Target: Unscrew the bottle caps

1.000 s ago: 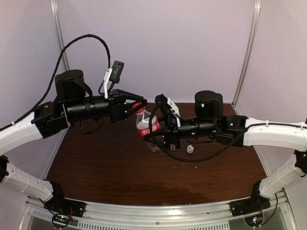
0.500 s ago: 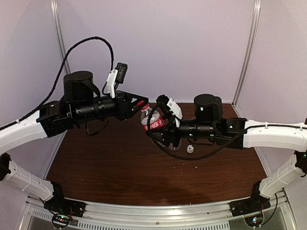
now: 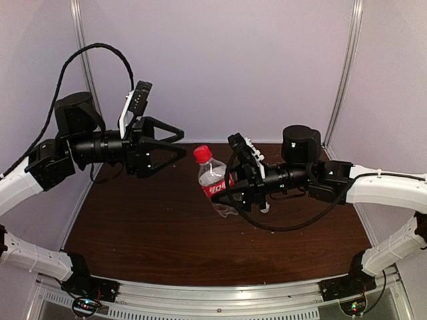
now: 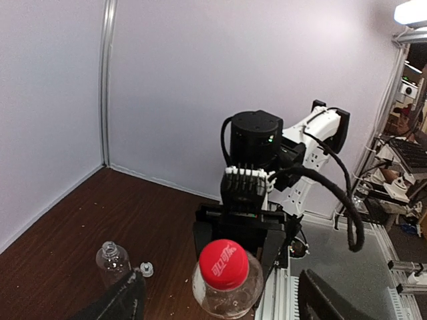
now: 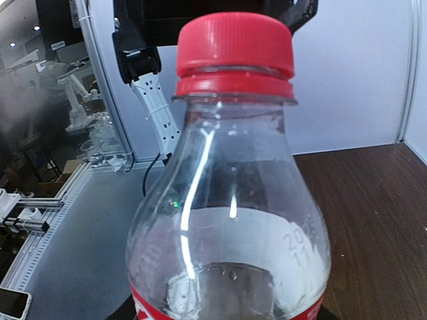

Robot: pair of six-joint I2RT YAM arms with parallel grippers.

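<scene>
My right gripper [image 3: 235, 189] is shut on the small clear bottle with the red label [image 3: 215, 185] and holds it above the table, leaning left. The red cap [image 3: 202, 154] sits on its neck and fills the top of the right wrist view [image 5: 233, 53]. My left gripper [image 3: 184, 145] is open and empty, a short way left of that cap and apart from it. In the left wrist view the red cap [image 4: 224, 264] faces the camera between the spread fingers [image 4: 127, 301]. A second clear bottle [image 4: 112, 257] stands uncapped on the table, with a white cap [image 4: 147, 269] lying beside it.
The brown table [image 3: 153, 233] is closed in by pale walls at the back and sides, with metal posts [image 3: 343, 73] in the corners. An aluminium rail [image 3: 220, 293] runs along the near edge between the arm bases.
My left gripper has opened, let go of the red cap and drawn back to the left. The right gripper has shifted slightly right with the bottle, and the cap now shows uncovered.
</scene>
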